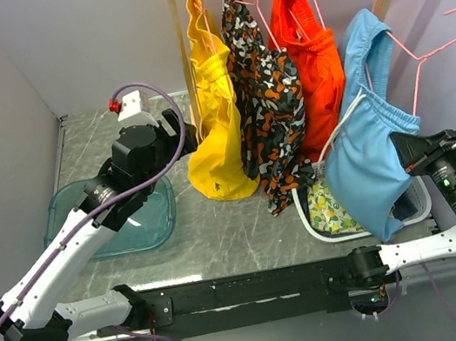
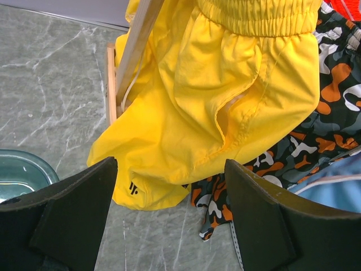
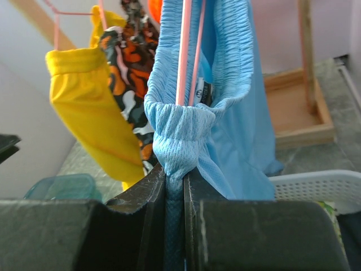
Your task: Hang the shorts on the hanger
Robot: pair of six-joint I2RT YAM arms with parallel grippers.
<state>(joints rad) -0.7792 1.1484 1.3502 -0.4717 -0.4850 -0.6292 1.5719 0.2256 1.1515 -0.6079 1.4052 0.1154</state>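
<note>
Left arm (image 1: 66, 252): folded back at the low near-left elbow, white forearm link ran up and to the right, wrist raised over the left half of the table. Left gripper (image 2: 171, 169) pointed forward-right, jaws wide apart, nothing between the pads, no contact seen in the wrist view.

Right arm (image 1: 427, 248): lower link lay flat along the near edge heading right, then bent upward at the far-right elbow; wrist turned back toward centre. Right gripper (image 3: 175, 172) faced left and slightly up, jaws nearly together, pinching a bunched fold of the shorts (image 3: 186, 135) waistband between the fingertips. Both fingers (image 3: 141, 192) were pressed flat against the cloth.
</note>
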